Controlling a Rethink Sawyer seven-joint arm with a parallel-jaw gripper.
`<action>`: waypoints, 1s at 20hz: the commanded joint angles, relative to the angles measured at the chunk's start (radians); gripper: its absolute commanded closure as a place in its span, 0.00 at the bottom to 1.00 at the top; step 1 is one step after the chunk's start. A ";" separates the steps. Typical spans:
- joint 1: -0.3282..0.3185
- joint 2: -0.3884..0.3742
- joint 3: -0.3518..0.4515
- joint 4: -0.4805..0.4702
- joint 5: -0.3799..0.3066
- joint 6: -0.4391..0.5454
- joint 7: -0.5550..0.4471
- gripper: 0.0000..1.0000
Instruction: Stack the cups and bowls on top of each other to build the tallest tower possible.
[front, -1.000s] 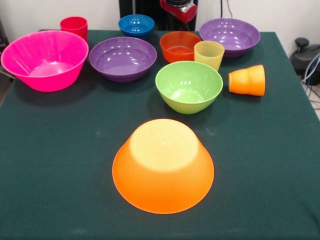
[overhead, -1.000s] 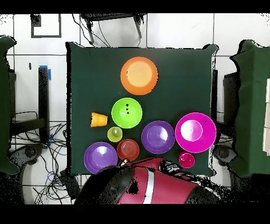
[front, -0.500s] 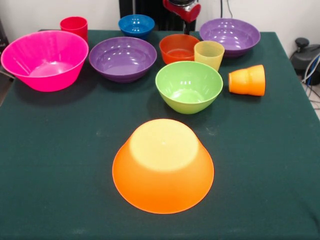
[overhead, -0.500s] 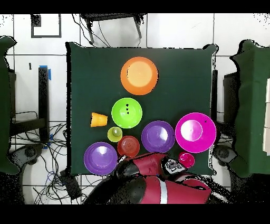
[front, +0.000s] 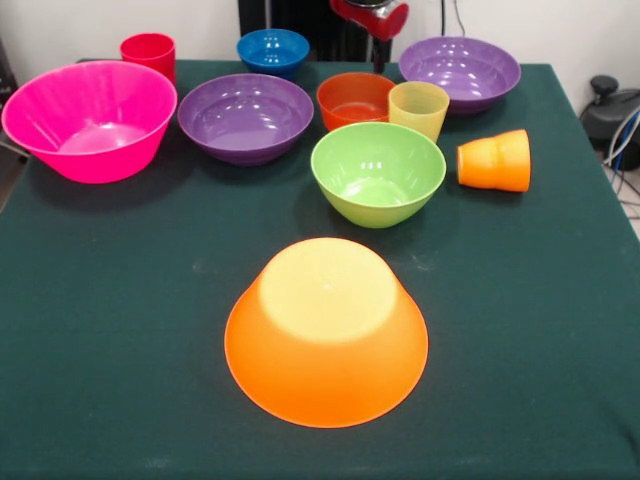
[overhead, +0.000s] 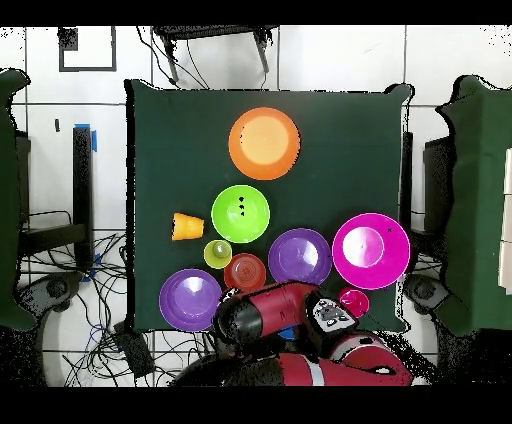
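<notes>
The big orange bowl (front: 326, 330) (overhead: 264, 143) lies upside down, nearest the camera. Behind it stand the green bowl (front: 378, 172), a pale yellow cup (front: 418, 108) and the small orange-red bowl (front: 357, 95). The orange cup (front: 495, 160) lies on its side at the right. Two purple bowls (front: 245, 117) (front: 460, 72), the big pink bowl (front: 90, 120), the red cup (front: 148, 50) and the small blue bowl (front: 273, 50) stand along the far side. My gripper (front: 372, 18) (overhead: 235, 318) hangs at the top edge, above and just behind the orange-red bowl, holding nothing that I can see.
The dark green table (front: 120, 330) ends in edges on the left and right. My red arm (overhead: 300, 345) covers the blue bowl in the overhead view. Cables and a black device (front: 610, 110) lie off the table's right side.
The arm's red end has shifted a little to the right in the front view, and the arm has swung round in the overhead view. The orange-red bowl has shifted very slightly left.
</notes>
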 joint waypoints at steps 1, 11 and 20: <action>-0.049 -0.031 0.135 -0.005 0.000 0.120 -0.148 0.00; -0.068 -0.049 0.152 -0.049 -0.004 0.150 -0.139 0.00; -0.044 -0.027 0.101 -0.112 -0.056 0.116 -0.115 0.00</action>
